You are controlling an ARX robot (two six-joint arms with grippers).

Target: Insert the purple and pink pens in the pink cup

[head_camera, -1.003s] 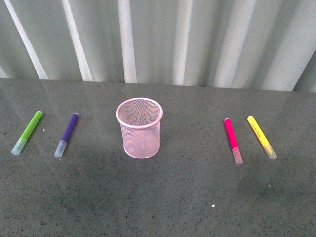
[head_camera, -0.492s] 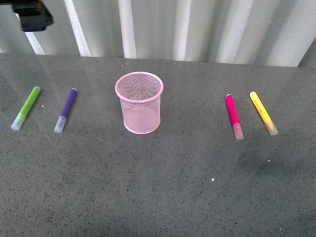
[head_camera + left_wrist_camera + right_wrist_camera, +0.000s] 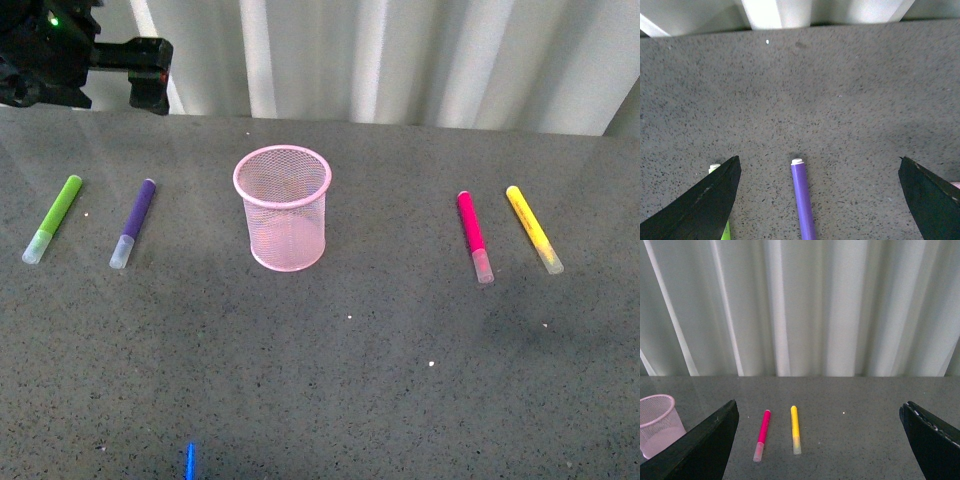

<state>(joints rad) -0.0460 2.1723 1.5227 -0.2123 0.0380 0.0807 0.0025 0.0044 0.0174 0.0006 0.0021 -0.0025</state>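
Front view: the pink cup [image 3: 282, 222] stands upright mid-worktop, a round pale wire-mesh basket with a solid rolled rim, tapering a little to its base and with no pen in it. The purple pen [image 3: 133, 222] lies flat on the robot's left of the cup, well apart from it. The pink pen [image 3: 474, 237] lies flat on the right, also well apart. Both are slim, with pale translucent caps pointing toward the camera. A lime-green marker [image 3: 53, 218] lies outside the purple pen, and a yellow marker [image 3: 533, 228] outside the pink one.

In its wrist view the left tool [image 3: 818, 162] is spread wide and empty above the purple pen's back end. One black finger hides most of the lime-green marker, and both pens are cut off by the frame edge. The right tool [image 3: 820, 405] is likewise wide and empty, well back from the pink pen, with the cup cropped at the picture's edge. A small blue streak [image 3: 190, 460] near the front edge is too small to identify.

The worktop [image 3: 350, 400] is dark grey, speckled and slightly glossy. Behind it hangs a pale ribbed backdrop [image 3: 400, 60]
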